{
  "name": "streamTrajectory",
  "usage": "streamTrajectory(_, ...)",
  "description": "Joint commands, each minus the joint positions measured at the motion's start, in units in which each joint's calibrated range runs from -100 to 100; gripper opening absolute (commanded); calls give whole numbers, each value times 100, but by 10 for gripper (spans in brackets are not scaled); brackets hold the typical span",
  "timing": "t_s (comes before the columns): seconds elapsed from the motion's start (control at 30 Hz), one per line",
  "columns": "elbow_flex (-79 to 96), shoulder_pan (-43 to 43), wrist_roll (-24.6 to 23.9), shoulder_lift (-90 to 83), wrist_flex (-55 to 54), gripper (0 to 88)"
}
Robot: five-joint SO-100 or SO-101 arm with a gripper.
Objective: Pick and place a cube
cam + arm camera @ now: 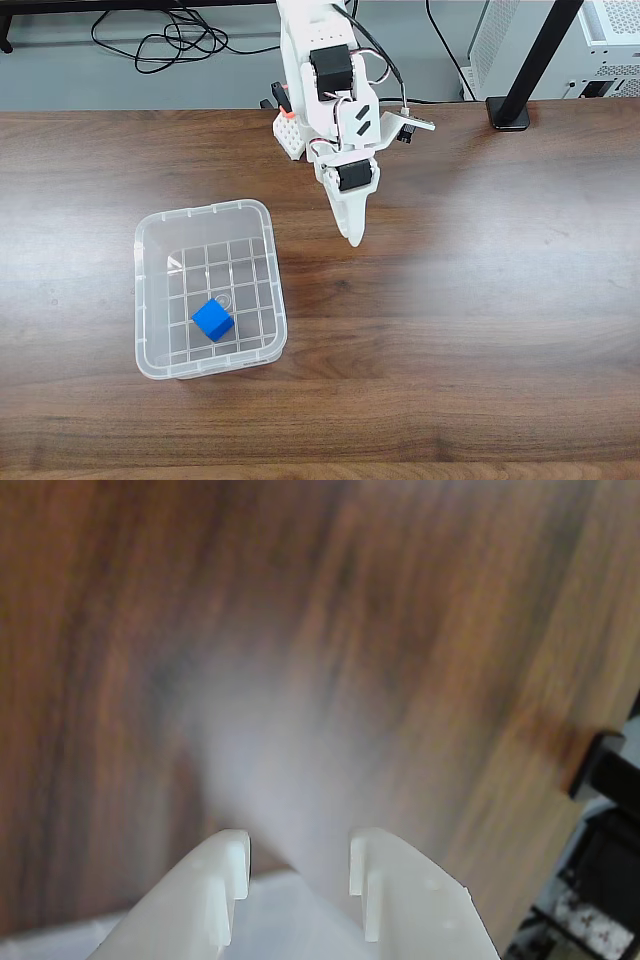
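The blue cube (212,321) lies inside the clear plastic bin (150,225), on its gridded floor near the front. In the fixed view my white gripper (353,238) hangs to the right of the bin and behind it, pointing down at bare wood, well apart from the cube. The wrist view is blurred. There my gripper (298,865) stands open, with a gap between its two white fingers and nothing held, and wood grain below.
The wooden table (480,300) stretches wide to the right and front of the bin. A black stand foot (508,113) sits at the back right edge. Cables (165,45) lie behind the table. The arm's base (292,130) stands at the back centre.
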Motion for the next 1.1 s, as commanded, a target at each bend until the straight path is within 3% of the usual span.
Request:
streamTrajectory(0.0, 1996, -50, -473, -2012, -895, 101)
streamTrajectory(0.17, 2759, 53, -531, -3474, -793, 96)
streamTrajectory(0.33, 3252, 177, -578, -4473, 35, 94)
streamTrajectory(0.4, 3226, 265, -578, -4514, 129, 89)
streamTrajectory(0.5, 3217, 390, -578, -4489, 171, 14)
streamTrajectory(1.07, 2992, 508, -816, -4489, 871, 22)
